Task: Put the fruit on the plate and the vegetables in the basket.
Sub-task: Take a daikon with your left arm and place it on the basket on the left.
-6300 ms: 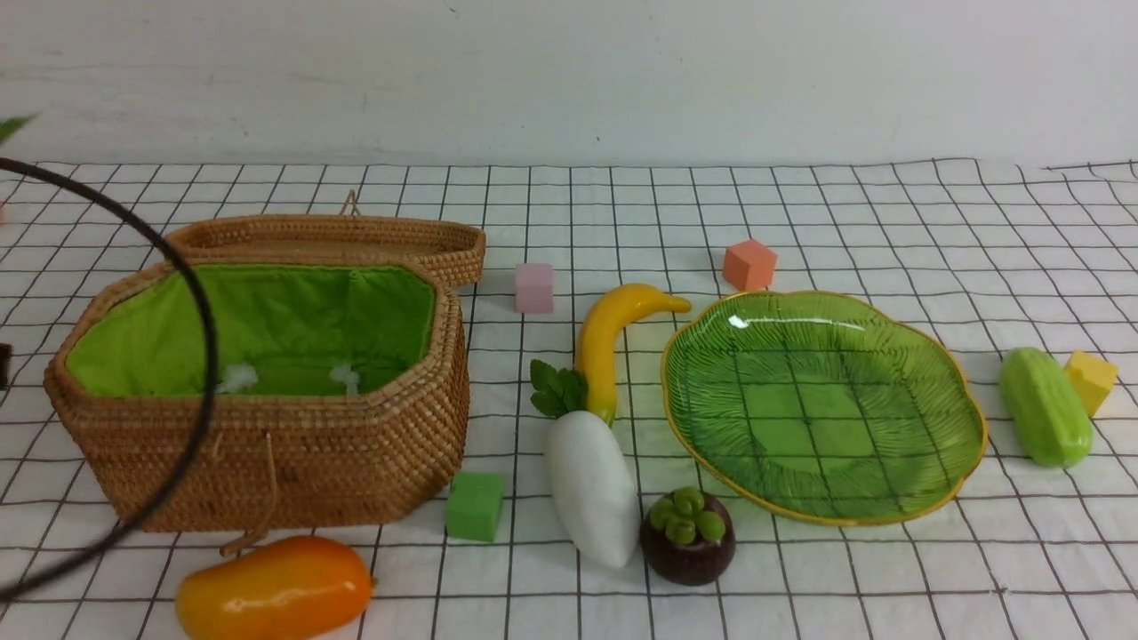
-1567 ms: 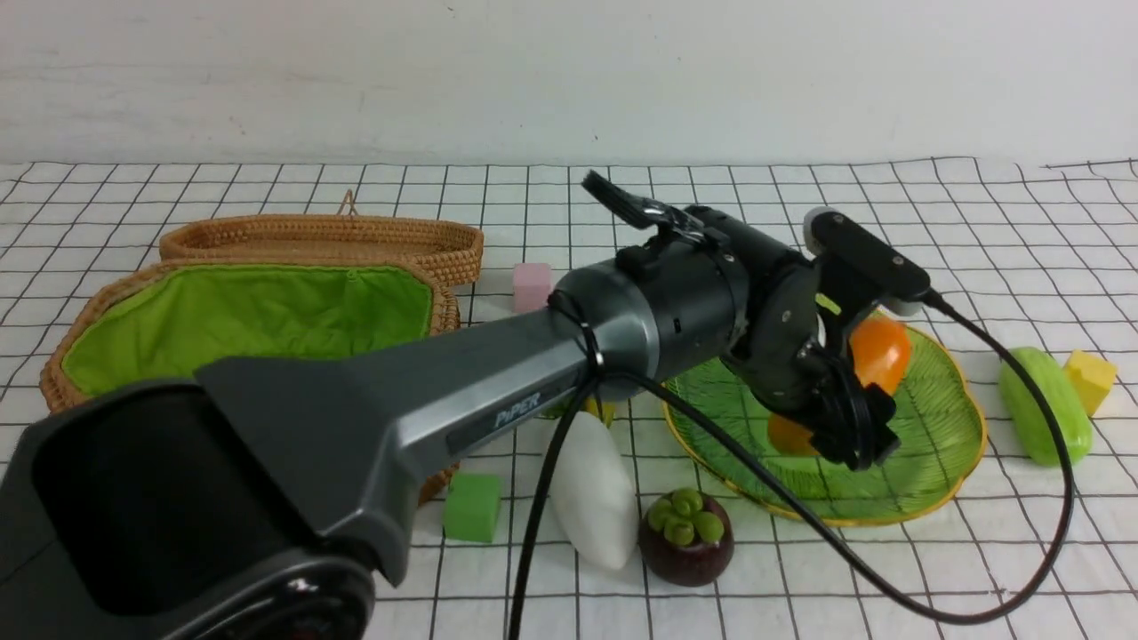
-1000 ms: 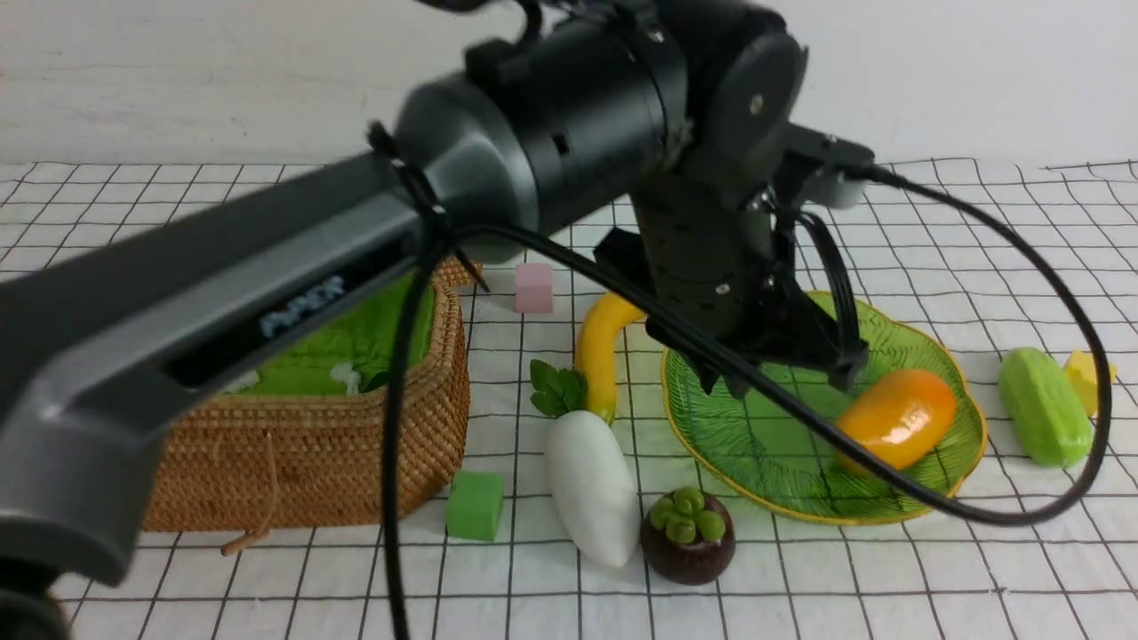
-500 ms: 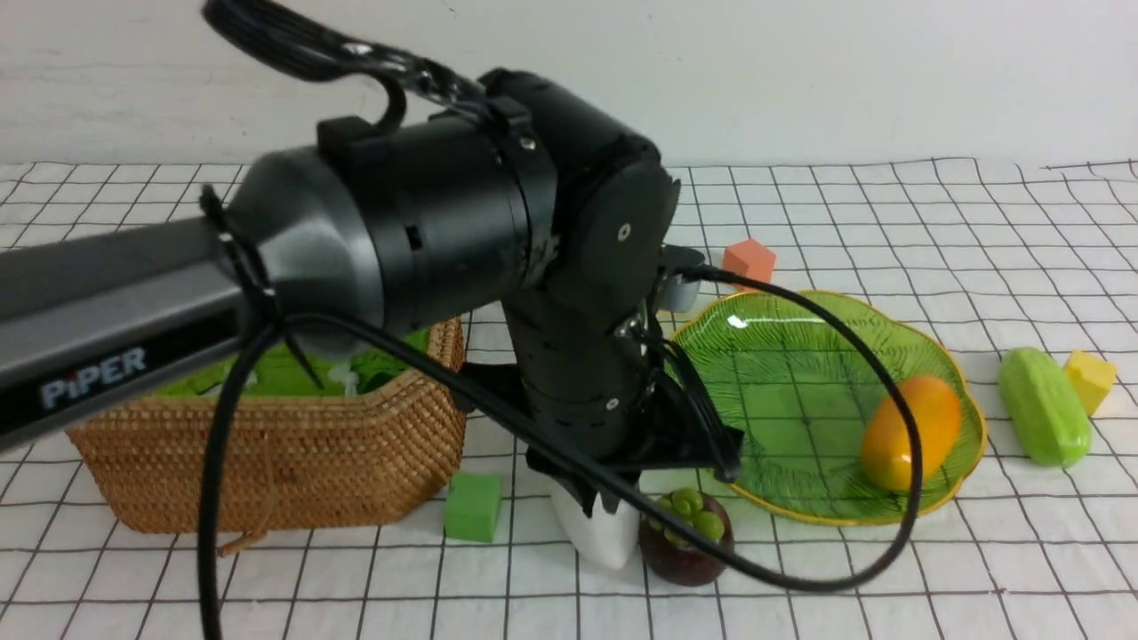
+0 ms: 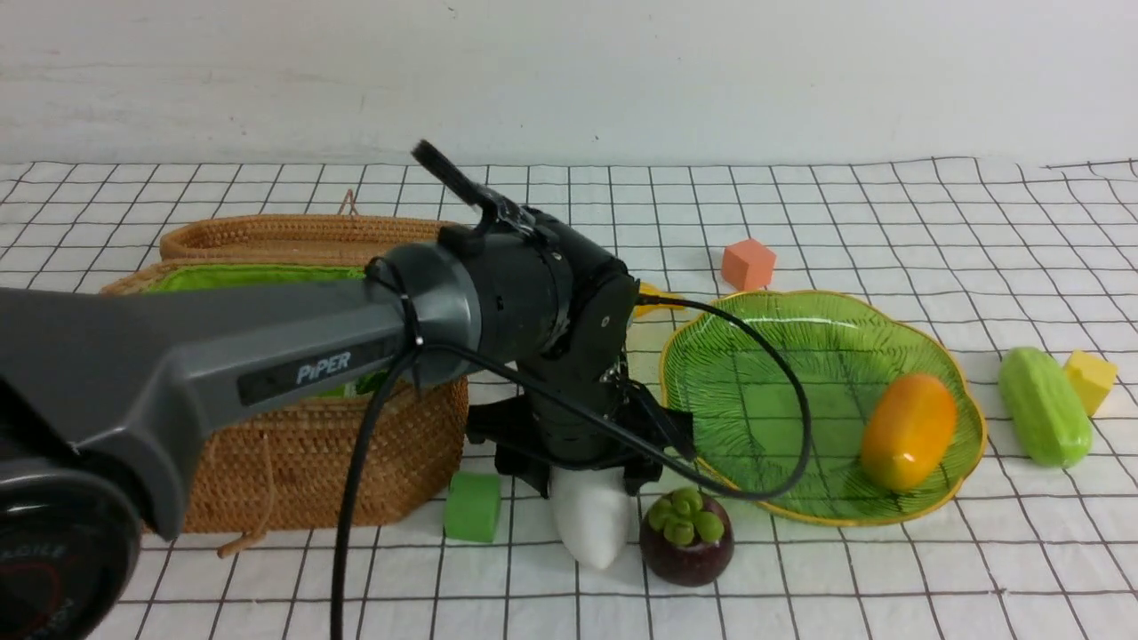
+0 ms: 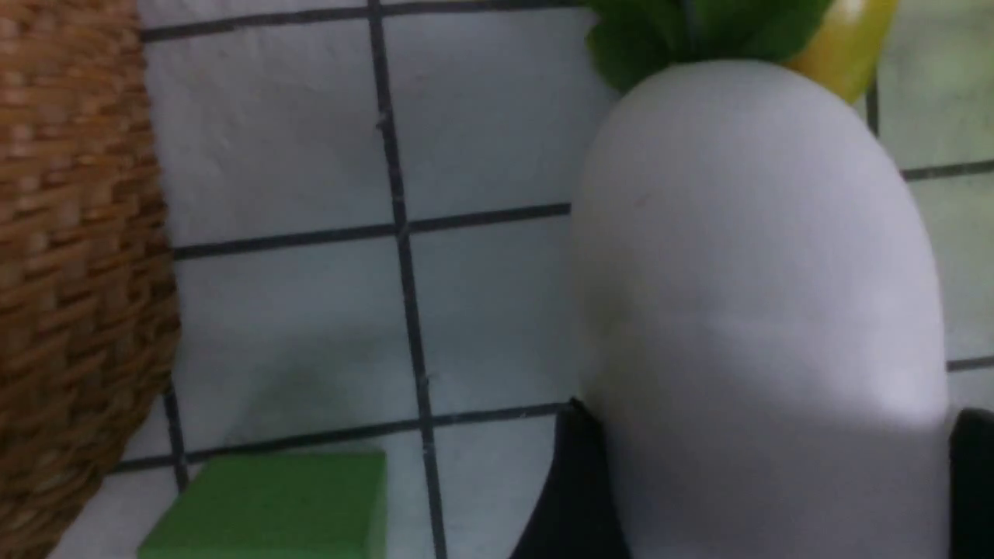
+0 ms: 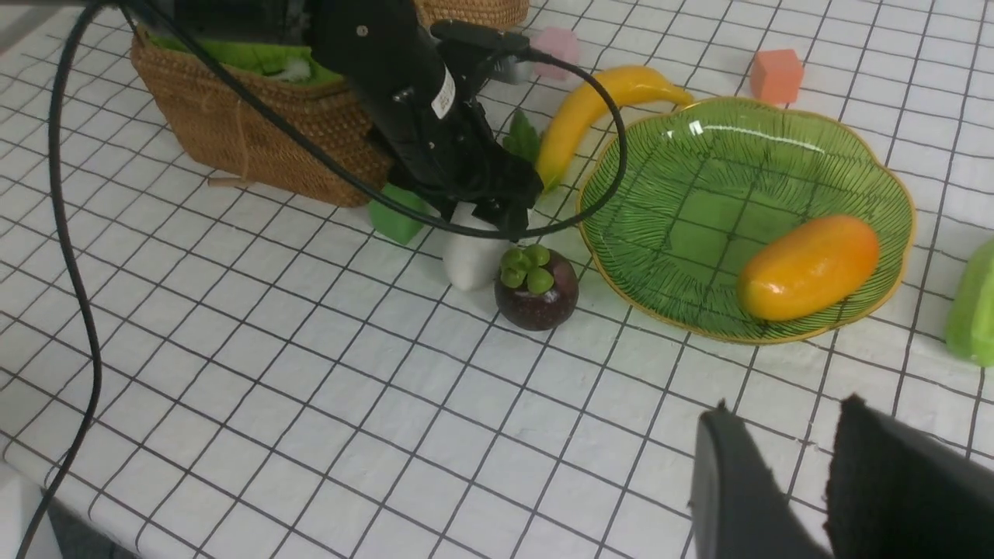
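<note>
Cloth with a black grid covers the desk [image 5: 889, 578]. The left arm [image 5: 222, 356] reaches in from the near left corner toward the middle and hides part of the basket [image 5: 293, 480]. The basket stands open on the left half of the desk, its woven lid [image 5: 293, 236] lying just behind it.

The left tool [image 5: 585, 480] is down over the radish [image 5: 587, 524], jaws spread wide, one on each side of its white body. I cannot tell whether they touch it. The radish lies on the cloth between the basket and the plate [image 5: 756, 382], tip toward the near edge.

The plate sits right of the middle, and the mango [image 5: 909, 431] lies in it by the right rim. The banana [image 7: 590, 116] lies on the cloth beside the plate's left rim. The cucumber [image 5: 1045, 406] lies near the right edge, apart from the plate. The mangosteen [image 5: 686, 538] stands just beside the radish tip, near the plate's front rim.

The right tool [image 7: 786, 405] hovers above the near part of the desk, its jaws a little apart and empty.

A green cube [image 5: 473, 505] sits by the basket's front corner, an orange cube [image 5: 747, 264] sits behind the plate, and a yellow cube [image 5: 1089, 378] touches the cucumber.
</note>
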Controlling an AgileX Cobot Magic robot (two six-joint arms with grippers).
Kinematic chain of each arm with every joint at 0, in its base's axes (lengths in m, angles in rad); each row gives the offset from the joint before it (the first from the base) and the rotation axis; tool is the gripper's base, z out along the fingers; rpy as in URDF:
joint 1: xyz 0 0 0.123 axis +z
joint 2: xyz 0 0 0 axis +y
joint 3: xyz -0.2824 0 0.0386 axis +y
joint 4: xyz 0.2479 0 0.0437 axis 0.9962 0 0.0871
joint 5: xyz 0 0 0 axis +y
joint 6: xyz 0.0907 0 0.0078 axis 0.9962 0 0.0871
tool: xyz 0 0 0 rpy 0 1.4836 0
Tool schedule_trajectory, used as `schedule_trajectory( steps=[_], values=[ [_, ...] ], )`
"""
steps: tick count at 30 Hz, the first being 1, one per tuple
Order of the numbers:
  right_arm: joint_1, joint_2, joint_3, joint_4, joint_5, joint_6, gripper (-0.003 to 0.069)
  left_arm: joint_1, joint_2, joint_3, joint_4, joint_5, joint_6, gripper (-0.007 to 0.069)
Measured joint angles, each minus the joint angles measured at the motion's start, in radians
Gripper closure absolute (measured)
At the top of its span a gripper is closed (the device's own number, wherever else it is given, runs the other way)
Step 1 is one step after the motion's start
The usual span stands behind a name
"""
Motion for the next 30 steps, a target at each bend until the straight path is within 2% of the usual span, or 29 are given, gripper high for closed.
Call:
schedule_trajectory(
  steps=[3, 8, 14, 17, 21, 23, 27, 28, 29, 30],
  values=[
    [0.000, 0.000, 0.000, 0.005, 0.000, -0.001, 0.0444, -0.002, 0.009, -0.002, 0.012, -0.012, -0.005, 0.0111],
    [0.000, 0.000, 0.000, 0.018, 0.001, -0.002, 0.0443, -0.002, 0.003, -0.004, 0.031, 0.008, -0.036, 0.0111],
    [0.000, 0.000, 0.000, 0.018, 0.001, -0.002, 0.0440, -0.005, -0.094, -0.028, 0.026, 0.165, -0.019, 0.0111],
    [0.000, 0.000, 0.000, 0.018, -0.001, -0.009, 0.0438, -0.038, -0.227, -0.040, 0.036, 0.220, 0.114, 0.0111],
    [0.000, 0.000, 0.000, 0.023, -0.025, -0.050, 0.0437, -0.101, -0.377, -0.041, 0.082, 0.276, 0.380, 0.0111],
    [0.000, 0.000, 0.000, 0.030, -0.063, -0.115, 0.0434, -0.111, -0.450, -0.041, 0.116, 0.345, 0.622, 0.0111],
    [0.000, 0.000, 0.000, 0.070, -0.089, -0.217, 0.0434, -0.045, -0.513, -0.041, 0.141, 0.417, 0.902, 0.0111],
    [0.000, 0.000, 0.000, 0.078, -0.089, -0.224, 0.0434, -0.033, -0.516, -0.041, 0.141, 0.420, 0.926, 0.0111],
    [0.000, 0.000, 0.000, 0.098, -0.089, -0.243, 0.0434, 0.028, -0.522, -0.041, 0.144, 0.424, 1.016, 0.0111],
    [0.000, 0.000, 0.000, 0.106, -0.089, -0.248, 0.0434, 0.059, -0.523, -0.041, 0.145, 0.425, 1.049, 0.0111]
  ],
)
